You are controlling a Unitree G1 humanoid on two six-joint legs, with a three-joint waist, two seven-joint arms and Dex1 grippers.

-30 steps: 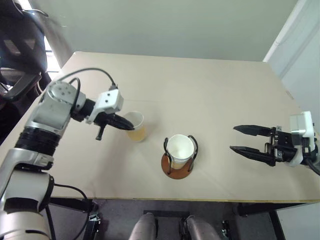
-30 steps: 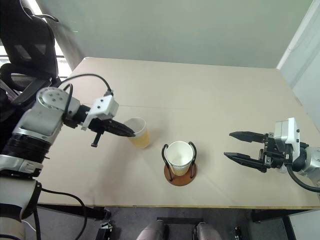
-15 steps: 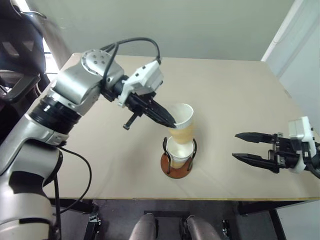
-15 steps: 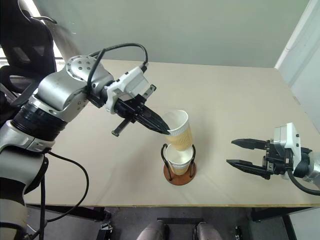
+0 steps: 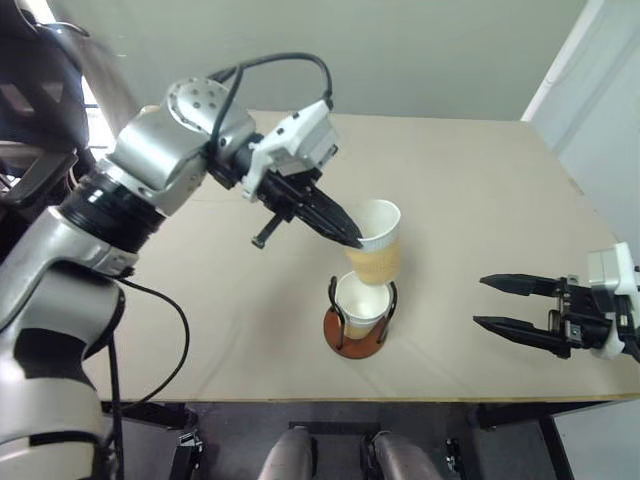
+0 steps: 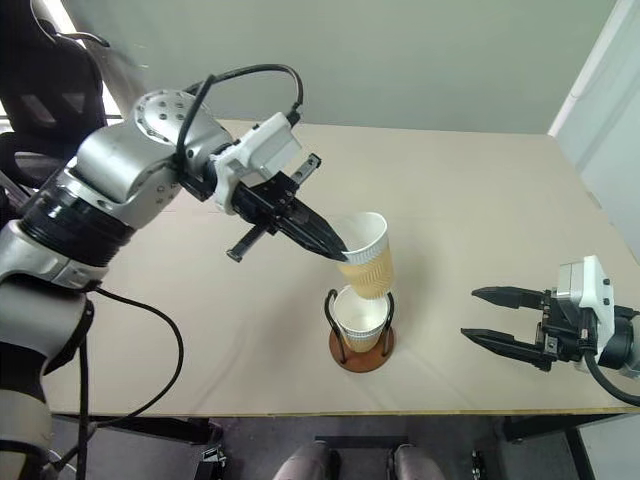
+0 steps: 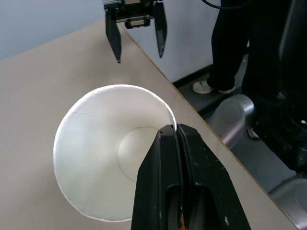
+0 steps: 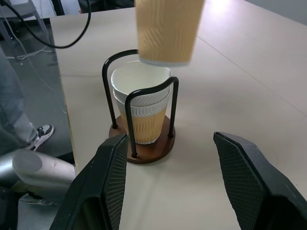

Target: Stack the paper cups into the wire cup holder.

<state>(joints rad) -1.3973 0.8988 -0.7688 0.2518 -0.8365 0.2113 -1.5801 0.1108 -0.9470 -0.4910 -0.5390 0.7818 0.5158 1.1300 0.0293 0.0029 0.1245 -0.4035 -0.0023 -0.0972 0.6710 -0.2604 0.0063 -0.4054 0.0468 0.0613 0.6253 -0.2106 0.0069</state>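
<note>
1. The table (image 5: 470,180) took up most of the head view, tan and bare apart from the holder stuff near its front edge.
2. My left gripper (image 5: 352,238) reached in from about 10 o'clock of the holder, fingers pressed together on the rim of a paper cup (image 5: 375,248), one inside and one outside the wall. In the left wrist view you could see straight down into its white inside.
3. That held cup hung tilted just above the wire cup holder (image 5: 356,318), its bottom right over the cups in the holder (image 5: 362,302); in the right wrist view it looked not quite touching.
4. My right gripper (image 5: 512,306) sat well off at 3 o'clock, fingers spread, holding nothing.
</note>
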